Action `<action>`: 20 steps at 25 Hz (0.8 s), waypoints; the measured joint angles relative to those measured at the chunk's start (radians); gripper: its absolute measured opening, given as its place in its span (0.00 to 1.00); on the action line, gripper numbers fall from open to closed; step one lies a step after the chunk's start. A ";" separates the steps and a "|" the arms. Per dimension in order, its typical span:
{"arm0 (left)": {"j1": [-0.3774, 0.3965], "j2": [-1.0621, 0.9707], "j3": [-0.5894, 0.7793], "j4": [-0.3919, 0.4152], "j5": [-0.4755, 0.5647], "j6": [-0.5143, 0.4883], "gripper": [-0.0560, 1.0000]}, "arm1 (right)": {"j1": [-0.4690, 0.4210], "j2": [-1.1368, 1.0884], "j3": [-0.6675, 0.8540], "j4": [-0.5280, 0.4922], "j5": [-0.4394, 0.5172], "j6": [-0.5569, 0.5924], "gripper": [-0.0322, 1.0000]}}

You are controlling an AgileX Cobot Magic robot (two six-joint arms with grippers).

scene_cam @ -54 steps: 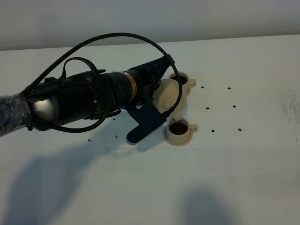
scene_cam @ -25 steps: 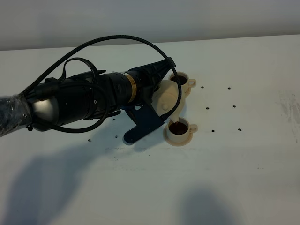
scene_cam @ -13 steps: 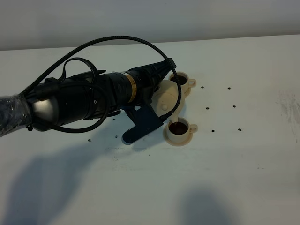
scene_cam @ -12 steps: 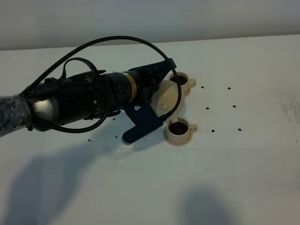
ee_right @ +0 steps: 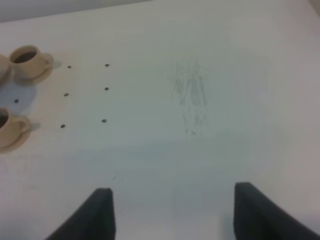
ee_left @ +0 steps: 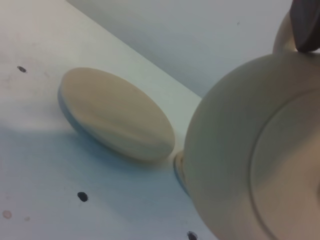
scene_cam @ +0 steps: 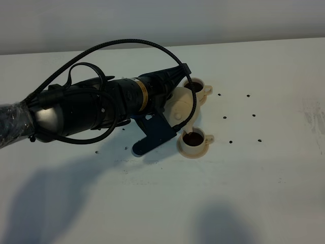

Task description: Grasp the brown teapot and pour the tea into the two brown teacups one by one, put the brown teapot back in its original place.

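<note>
The brown teapot (scene_cam: 179,103) is held clear of the bench (scene_cam: 254,178), tilted, between the two brown teacups, just beside the far cup (scene_cam: 199,89) and above the near cup (scene_cam: 195,141); both cups are seen to hold dark liquid and each sits on its own small saucer; in the left wrist view the pot's round body (ee_left: 250,160) fills the frame, with a dark finger (ee_left: 306,25) seen at the loop handle; the left hand (scene_cam: 170,99) is judged closed on the teapot, although the contact itself is hidden in the high view by the arm; the wide saucer (ee_left: 117,120), taken to be the original place, is shown lying flat on the bench near the pot in the left wrist view and cannot be made out in the high view, being covered by the arm; pouring is judged finished or nearly so, and the return of the pot is outstanding.

The pot is assessed as rigid glazed ceramic, smooth and likely slippery, breakable if knocked against the cups; some weight from remaining liquid is probable; the handle is considered the proper place of hold; the lid may be loose and should be watched while tilted.

The right hand (ee_right: 172,210) is seen open over bare bench, well apart from the cups.
</note>
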 joint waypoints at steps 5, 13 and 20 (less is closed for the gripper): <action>0.000 0.000 0.000 0.000 0.000 0.001 0.14 | 0.000 0.000 0.000 0.000 0.000 0.000 0.52; 0.000 0.000 0.000 0.000 0.000 0.018 0.14 | 0.000 0.000 0.000 0.000 0.000 0.000 0.52; 0.000 0.000 0.000 0.000 0.000 0.019 0.14 | 0.000 0.000 0.000 0.000 0.000 0.000 0.52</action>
